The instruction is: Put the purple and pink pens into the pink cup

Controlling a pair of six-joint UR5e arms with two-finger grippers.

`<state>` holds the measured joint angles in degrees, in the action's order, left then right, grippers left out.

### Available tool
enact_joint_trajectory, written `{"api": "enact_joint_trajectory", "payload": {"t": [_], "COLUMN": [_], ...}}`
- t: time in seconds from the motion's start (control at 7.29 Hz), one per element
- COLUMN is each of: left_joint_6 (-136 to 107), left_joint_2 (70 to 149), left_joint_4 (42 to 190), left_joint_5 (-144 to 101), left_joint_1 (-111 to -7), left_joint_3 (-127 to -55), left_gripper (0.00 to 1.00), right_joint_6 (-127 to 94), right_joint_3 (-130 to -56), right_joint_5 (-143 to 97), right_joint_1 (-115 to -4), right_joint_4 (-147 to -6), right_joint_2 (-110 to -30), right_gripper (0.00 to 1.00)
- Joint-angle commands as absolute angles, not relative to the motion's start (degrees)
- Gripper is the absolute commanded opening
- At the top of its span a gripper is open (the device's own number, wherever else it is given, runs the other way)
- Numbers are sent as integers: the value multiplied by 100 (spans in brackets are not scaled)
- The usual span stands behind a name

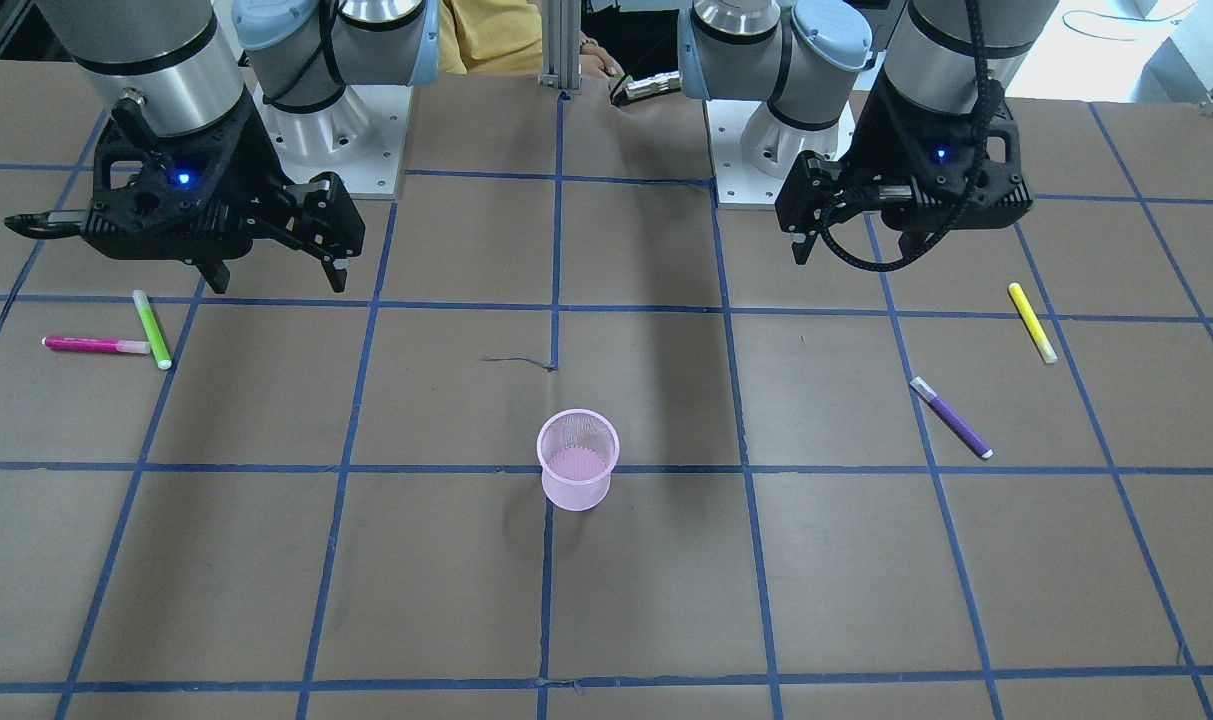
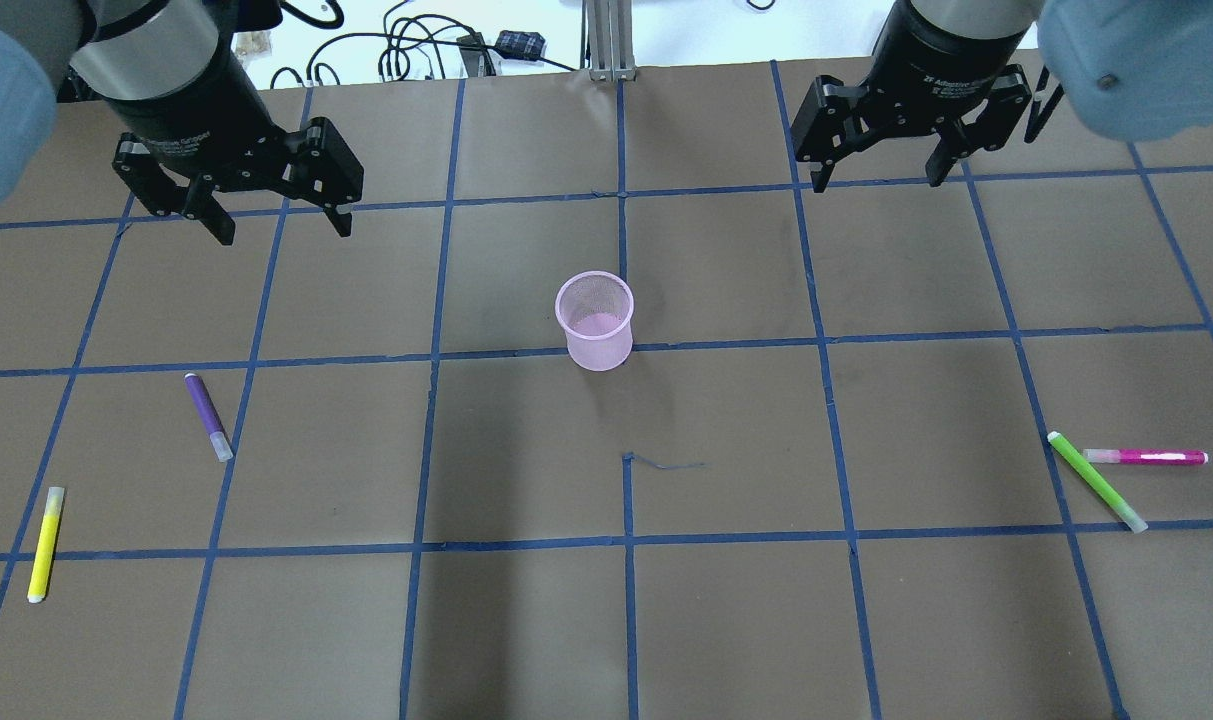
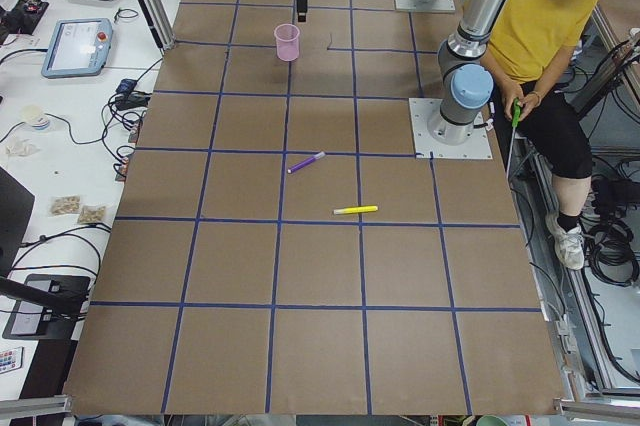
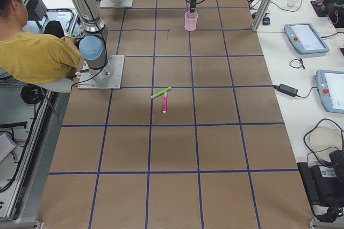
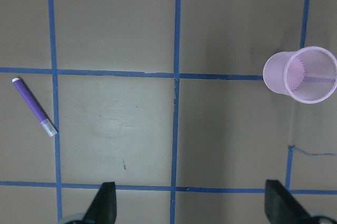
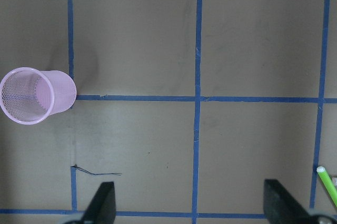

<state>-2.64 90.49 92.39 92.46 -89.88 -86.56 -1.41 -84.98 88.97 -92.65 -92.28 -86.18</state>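
Observation:
The pink mesh cup [image 2: 594, 320] stands upright and empty at the table's middle; it also shows in the front view [image 1: 577, 472]. The purple pen [image 2: 208, 415] lies flat on my left side, seen too in the left wrist view [image 5: 33, 107]. The pink pen [image 2: 1146, 457] lies flat on my right side, its tip near a green pen [image 2: 1096, 481]. My left gripper [image 2: 284, 228] hovers open and empty, beyond the purple pen. My right gripper [image 2: 878, 182] hovers open and empty, far from the pink pen. The cup shows at the edge of both wrist views [image 5: 301, 74] [image 6: 34, 95].
A yellow pen [image 2: 46, 543] lies near the left edge, close to my side. The brown table [image 2: 726, 600] carries a blue tape grid. A person in a yellow shirt [image 3: 540, 26] sits beside the arm bases. Tablets and cables lie on the side bench [image 4: 306, 38].

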Motion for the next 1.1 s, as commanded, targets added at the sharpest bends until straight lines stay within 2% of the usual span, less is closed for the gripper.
{"api": "enact_joint_trajectory", "payload": {"t": [0.0, 0.55, 0.96], "left_joint_6": [-272, -272, -272], "left_joint_2": [9009, 9027, 9097], "left_joint_4": [9194, 9176, 9176], "left_joint_5": [9299, 9334, 9325], "left_joint_1": [-9009, -9018, -8974], "left_joint_3": [-8622, -8675, -8675], "left_gripper": [100, 100, 100], "right_joint_6": [-141, -71, 2677], "right_joint_3": [-8499, -8473, -8438], "right_joint_5": [8886, 8816, 8903], "right_joint_1": [-9272, -9159, -7758], "right_joint_4": [-9237, -9263, -8643], "right_joint_2": [-8613, -8596, -8911], "right_gripper": [100, 100, 100]}}
